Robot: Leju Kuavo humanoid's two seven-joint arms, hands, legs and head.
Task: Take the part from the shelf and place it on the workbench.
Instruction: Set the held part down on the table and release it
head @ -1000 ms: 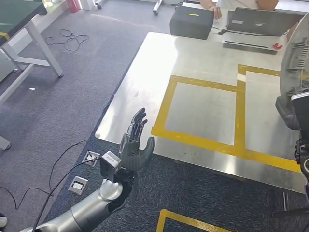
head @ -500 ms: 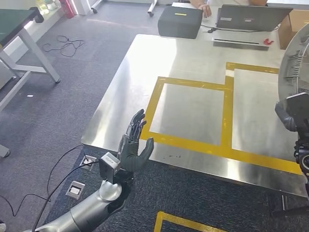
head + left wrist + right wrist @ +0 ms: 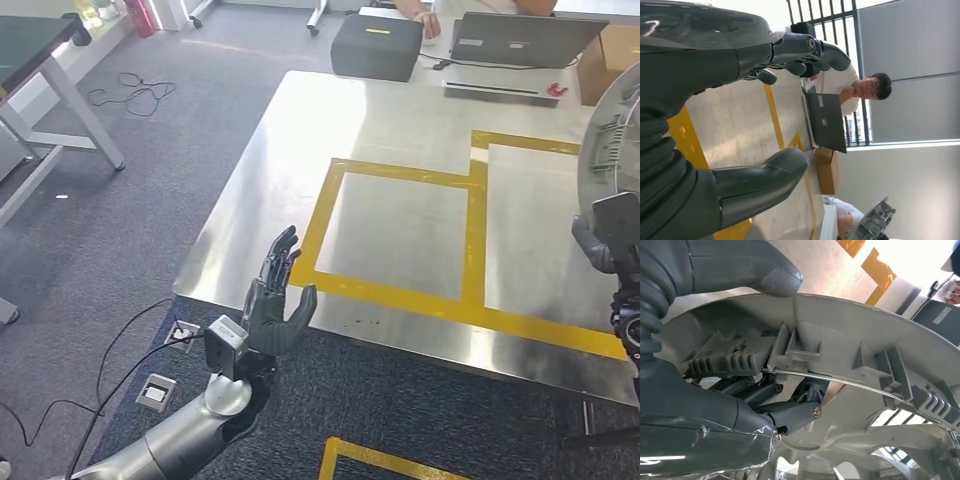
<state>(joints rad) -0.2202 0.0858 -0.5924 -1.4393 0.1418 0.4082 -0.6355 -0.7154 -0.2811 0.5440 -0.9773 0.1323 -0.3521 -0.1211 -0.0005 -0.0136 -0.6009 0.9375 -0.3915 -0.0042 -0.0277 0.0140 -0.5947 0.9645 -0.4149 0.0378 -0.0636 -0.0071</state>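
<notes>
The part is a large round grey plastic cover with ribs and clips, held upright over the right side of the steel workbench. My right hand grips its lower rim. In the right wrist view the thumb lies on one face of the part and the fingers on the other. My left hand is raised at the workbench's near edge, fingers spread and holding nothing. The left wrist view shows the same open left hand and, far off, the part.
Yellow tape marks rectangles on the workbench. A black case, a laptop and a cardboard box stand at its far end, where a person sits. A table, cables and floor sockets lie to the left.
The whole picture has shifted a little, so the camera has moved. The left hand stays open at the bench edge and the right hand keeps its hold on the part.
</notes>
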